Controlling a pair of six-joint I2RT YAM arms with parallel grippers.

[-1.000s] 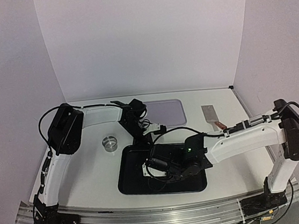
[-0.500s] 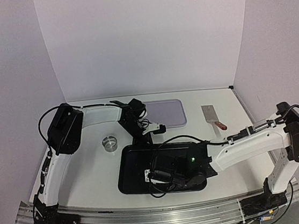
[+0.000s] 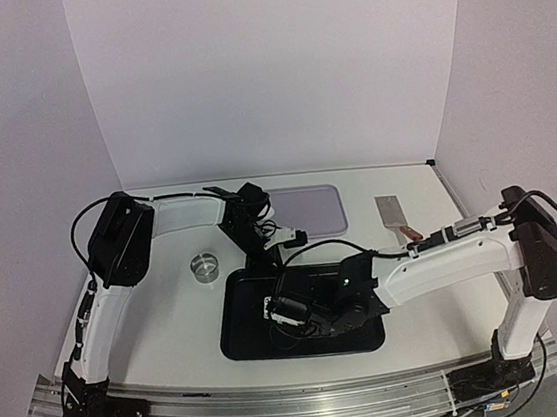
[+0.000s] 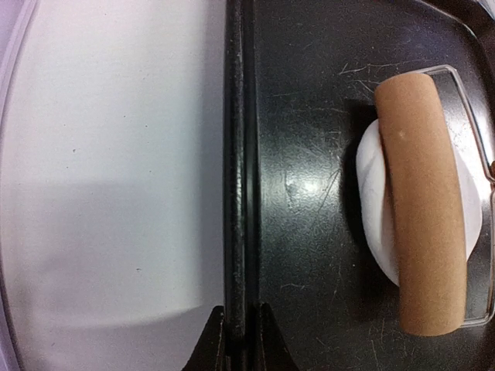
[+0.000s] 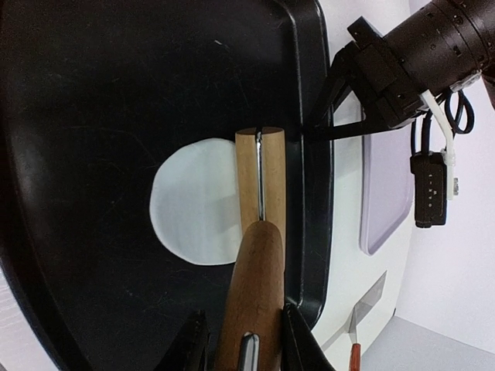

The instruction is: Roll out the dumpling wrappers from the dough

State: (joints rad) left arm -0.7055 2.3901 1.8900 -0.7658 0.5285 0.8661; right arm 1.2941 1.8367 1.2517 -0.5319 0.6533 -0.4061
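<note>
Top external: R arm stretched across, tool (image 3: 293, 315) gripping roller (image 5: 259, 224) over tray (image 3: 238, 342).

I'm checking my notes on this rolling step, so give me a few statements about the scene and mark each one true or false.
1. The rolling pin rests on the white dough inside the black tray. True.
2. The left gripper holds the ring cutter. False: it clamps the tray's rim, and the cutter sits on the table left of the tray.
3. The right gripper grips the rolling pin's wooden handle. True.
4. The scraper lies inside the black tray. False: it lies on the table, right of the lavender mat.
</note>
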